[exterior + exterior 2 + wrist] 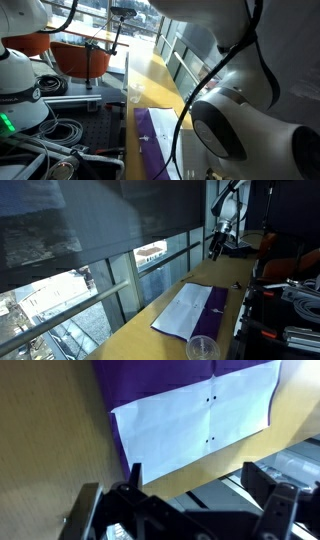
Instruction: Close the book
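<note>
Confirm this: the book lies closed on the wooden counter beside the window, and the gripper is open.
Wrong on one point: the book is not closed. It lies open, a white page showing beside the purple part, as the wrist view shows. The rest holds: wooden counter beside the window, gripper open.

Daylit windows, dim interior, soft blur
</note>
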Controlling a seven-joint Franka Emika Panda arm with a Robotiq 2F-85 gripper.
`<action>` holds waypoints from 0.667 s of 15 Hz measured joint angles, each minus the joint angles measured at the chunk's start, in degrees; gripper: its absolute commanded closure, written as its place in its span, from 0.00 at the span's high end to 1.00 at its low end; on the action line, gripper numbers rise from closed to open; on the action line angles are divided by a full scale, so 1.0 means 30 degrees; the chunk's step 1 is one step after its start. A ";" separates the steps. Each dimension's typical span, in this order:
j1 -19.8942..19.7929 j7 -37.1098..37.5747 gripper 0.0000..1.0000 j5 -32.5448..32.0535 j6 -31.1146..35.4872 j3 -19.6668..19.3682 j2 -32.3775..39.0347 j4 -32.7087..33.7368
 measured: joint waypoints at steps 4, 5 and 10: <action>0.0004 -0.0023 1.00 -0.0312 0.0178 0.0303 0.2641 0.1972; 0.0009 0.0024 1.00 -0.0521 0.0297 0.0392 0.3358 0.2553; 0.0000 0.0754 1.00 -0.2269 0.0864 0.0880 0.6536 0.5914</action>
